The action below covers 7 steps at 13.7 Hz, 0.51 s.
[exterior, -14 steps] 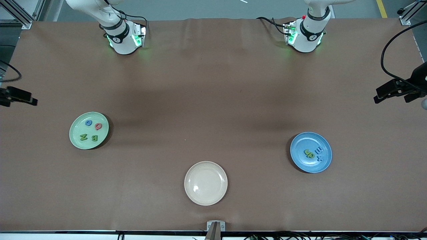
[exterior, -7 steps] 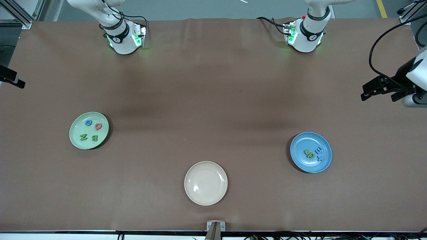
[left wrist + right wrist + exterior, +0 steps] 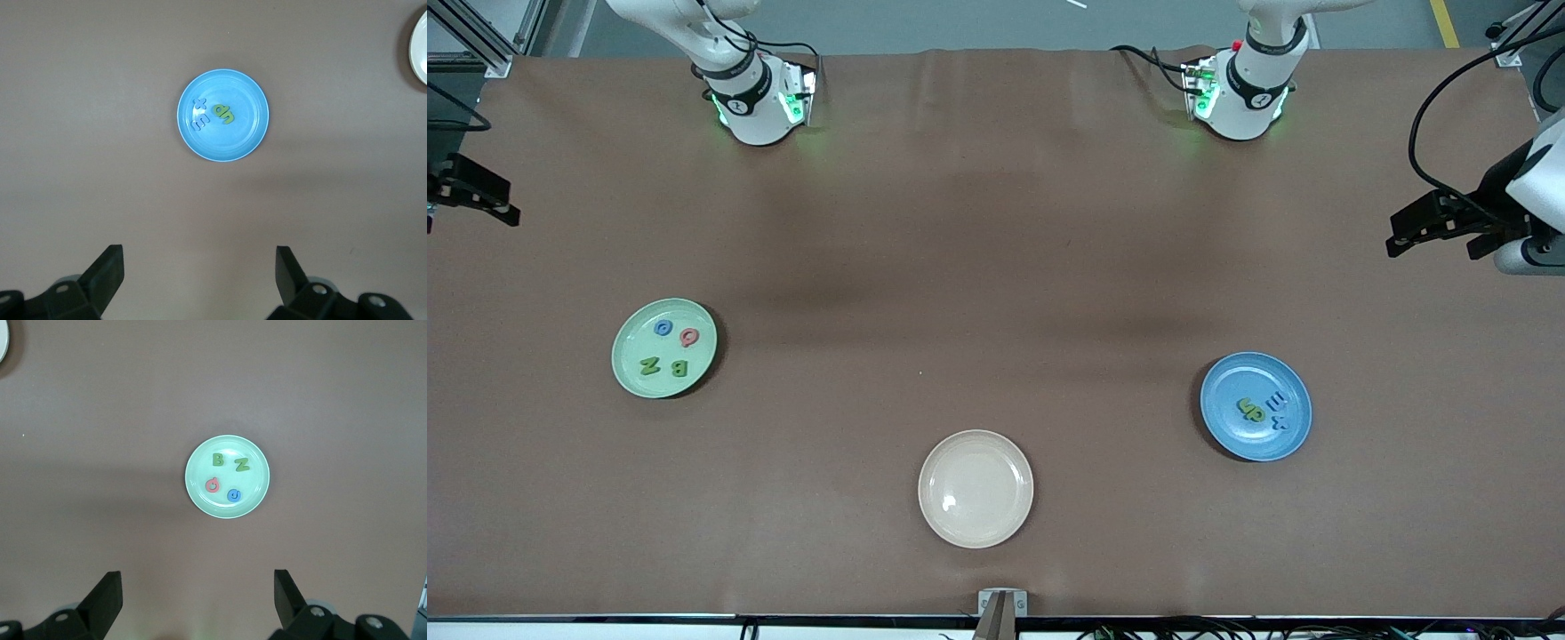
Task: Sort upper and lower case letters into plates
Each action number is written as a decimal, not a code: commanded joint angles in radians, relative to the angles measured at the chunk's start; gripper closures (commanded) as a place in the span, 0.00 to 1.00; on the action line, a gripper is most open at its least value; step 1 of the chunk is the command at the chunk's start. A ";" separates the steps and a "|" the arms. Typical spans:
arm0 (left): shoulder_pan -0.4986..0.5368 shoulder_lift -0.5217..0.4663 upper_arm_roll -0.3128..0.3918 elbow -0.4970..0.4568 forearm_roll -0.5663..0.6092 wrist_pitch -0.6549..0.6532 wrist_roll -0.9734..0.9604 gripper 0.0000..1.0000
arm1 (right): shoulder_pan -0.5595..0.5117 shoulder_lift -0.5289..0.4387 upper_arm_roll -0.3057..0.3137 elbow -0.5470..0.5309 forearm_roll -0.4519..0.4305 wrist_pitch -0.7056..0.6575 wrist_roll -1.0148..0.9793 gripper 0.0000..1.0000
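- The sorting looked done: the mint green plate (image 3: 663,348) lay toward the right arm's end of the table and held the blue G (image 3: 663,328), red Q (image 3: 689,337), green Z (image 3: 649,365) and green B (image 3: 679,368).
- The blue plate (image 3: 1256,406), toward the left arm's end and nearer the front edge, held the green u (image 3: 1245,405) and green p (image 3: 1257,414) touching each other, with the blue m (image 3: 1275,403) and blue x (image 3: 1282,423) just beside them.
- The cream plate (image 3: 975,488) sat bare near the front edge, midway along it.
- The left gripper (image 3: 1440,222) hung high over the table's edge at the left arm's end, fingers (image 3: 107,270) spread wide and holding nothing.
- The right gripper (image 3: 471,191) hung over the edge at the right arm's end, likewise spread and empty, as its wrist view showed.
- Little remained to go wrong, in my judgement. A descent back toward either plate could nudge a rim and slide the light letters out. The u and p lay so close that a regrasp might lift both.
- Compared with a second earlier, the right gripper had risen toward the back edge, and the left gripper had moved inward and toward the back edge. Plates and letters had not shifted.
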 commanded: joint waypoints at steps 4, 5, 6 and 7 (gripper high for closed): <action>0.001 -0.024 -0.006 -0.006 0.027 -0.023 -0.012 0.00 | -0.147 -0.052 0.163 -0.021 -0.017 0.008 0.003 0.00; 0.001 -0.020 -0.009 0.007 0.027 -0.023 -0.010 0.00 | -0.145 -0.047 0.166 -0.005 -0.019 0.004 0.004 0.00; 0.001 -0.017 -0.009 0.010 0.027 -0.023 -0.010 0.00 | -0.145 -0.044 0.166 0.009 -0.016 0.004 0.004 0.00; 0.001 -0.012 -0.008 0.010 0.027 -0.023 -0.010 0.00 | -0.148 -0.041 0.166 0.011 -0.017 0.004 0.003 0.00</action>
